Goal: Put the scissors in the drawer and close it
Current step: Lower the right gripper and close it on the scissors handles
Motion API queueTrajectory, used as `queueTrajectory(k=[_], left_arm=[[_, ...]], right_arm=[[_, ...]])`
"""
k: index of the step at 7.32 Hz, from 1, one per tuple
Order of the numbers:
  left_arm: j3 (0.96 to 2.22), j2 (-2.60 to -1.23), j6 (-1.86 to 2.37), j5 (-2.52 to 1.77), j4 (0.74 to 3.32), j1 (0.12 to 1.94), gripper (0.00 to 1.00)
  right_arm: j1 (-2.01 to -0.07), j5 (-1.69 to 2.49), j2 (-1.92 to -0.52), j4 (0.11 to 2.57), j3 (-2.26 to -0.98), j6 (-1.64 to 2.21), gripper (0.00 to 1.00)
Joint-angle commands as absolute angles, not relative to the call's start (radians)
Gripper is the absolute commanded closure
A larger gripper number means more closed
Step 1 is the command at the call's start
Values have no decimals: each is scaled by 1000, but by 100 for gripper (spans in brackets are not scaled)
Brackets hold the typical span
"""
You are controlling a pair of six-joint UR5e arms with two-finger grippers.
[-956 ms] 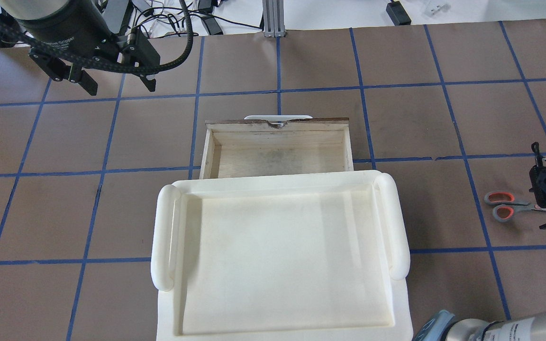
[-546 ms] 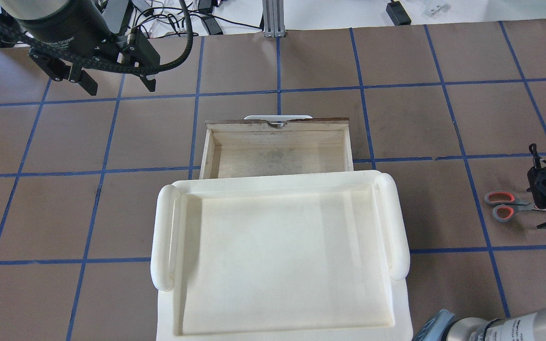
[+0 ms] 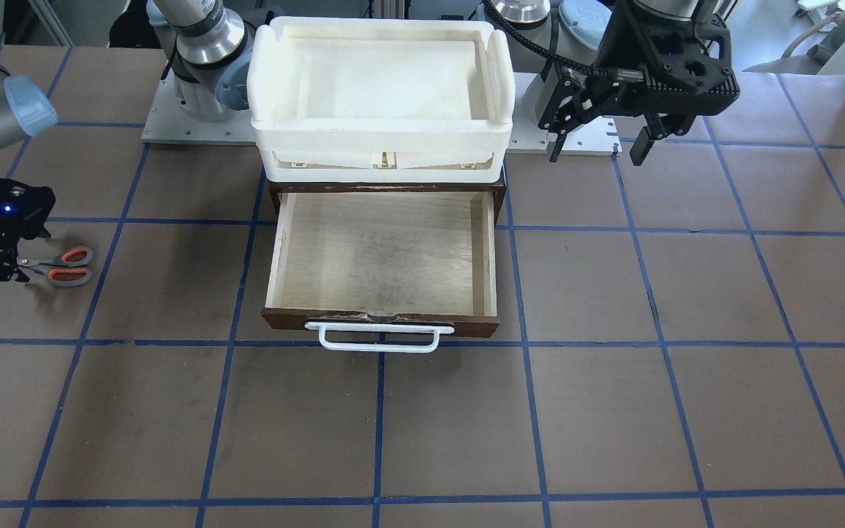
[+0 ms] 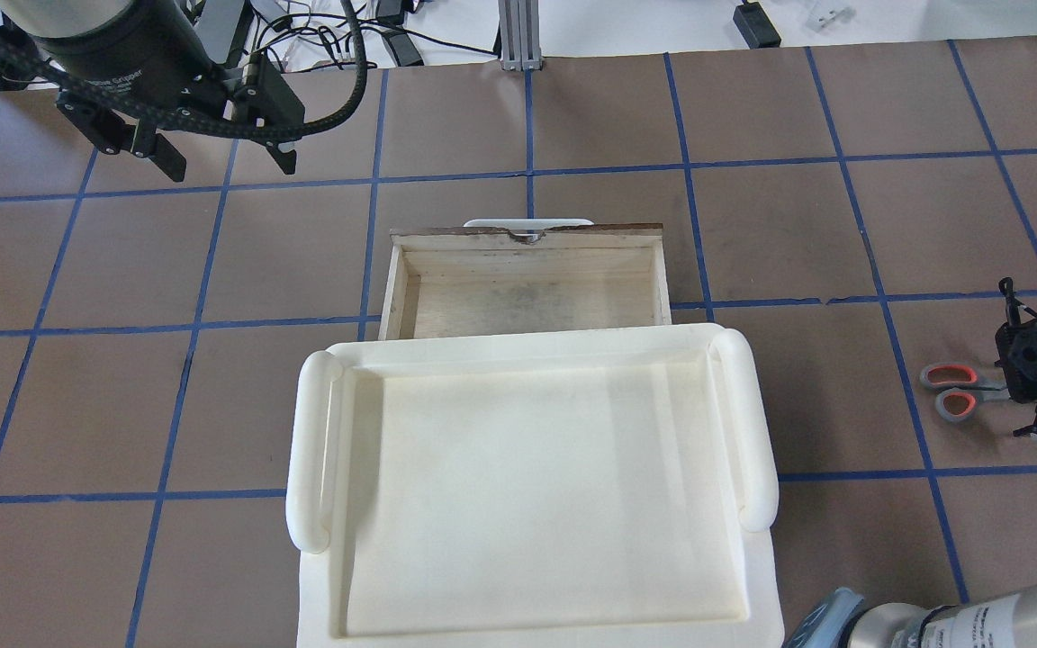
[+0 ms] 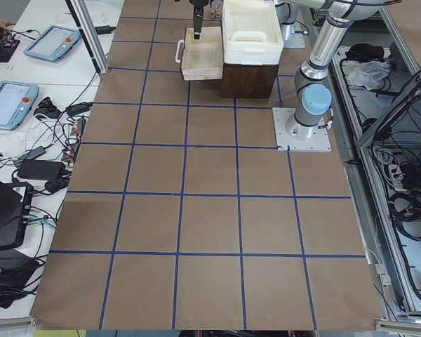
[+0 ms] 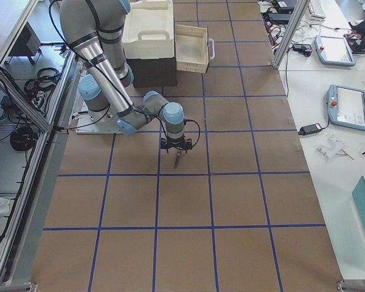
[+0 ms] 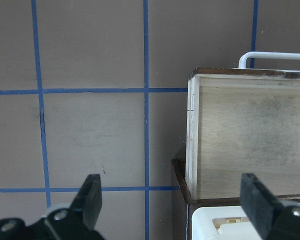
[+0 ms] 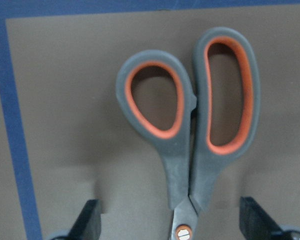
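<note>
Overhead: vs 1 s ago, the R gripper has edged lower. Its blue light no longer shows from above. The small scissors, w/ grey metal blades and dark grey handles w/ orange-red loops, haven't moved. They lie flat on the brown-paper table w/ blue tape grid, near its right edge. Long axis runs L-R across the view, handles toward the middle, blades under the gripper. The shallow pale-plywood drawer is pulled out, well apart from the scissors. A cream-white plastic tray covers its near end. The L gripper hangs at far left, spread wide, holding nothing. The small print on its body isn't readable.

Front: scissors at view left, handles pointing toward the drawer. The drawer's dark brown front and white bar handle face the cam.

Ext left: drawer sticks out of a dark brown cabinet, tray on top.

Ext right: near arm points straight down over the scissors; detail too small.

L wrist: fingers far apart, table between them.

R wrist: scissor handles pressed together, pointing up in view. The fingers stand either side of the pivot, clear of it, gripping nothing.
</note>
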State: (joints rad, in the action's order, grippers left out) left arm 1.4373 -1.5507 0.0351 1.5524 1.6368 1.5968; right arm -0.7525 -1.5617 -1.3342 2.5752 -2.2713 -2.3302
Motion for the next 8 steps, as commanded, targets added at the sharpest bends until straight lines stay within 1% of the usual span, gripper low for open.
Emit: queueTrajectory(k=[1,4,6,7,8], left_arm=[[1437,-1551,35,1552,1637,1597,0],[1437,-1551,35,1552,1637,1597,0],[1437,-1545,35,1555,1637,1597,0],[1437,-1546,35,1554,1637,1597,0],[1437,-1548,35,1552,1637,1597,0]], right_arm=[[-749,-1552,-1335,2599,-2284,-2332,7],[-749,-1558,-1335,2589,-2284,-2318,19],[-749,-1560,-1335,2586,-2283,-2319,22],[-750,-1568,-1336,2586,-2281,-2321,31],[-750,-1568,-1336,2586,-2280,-2321,31]])
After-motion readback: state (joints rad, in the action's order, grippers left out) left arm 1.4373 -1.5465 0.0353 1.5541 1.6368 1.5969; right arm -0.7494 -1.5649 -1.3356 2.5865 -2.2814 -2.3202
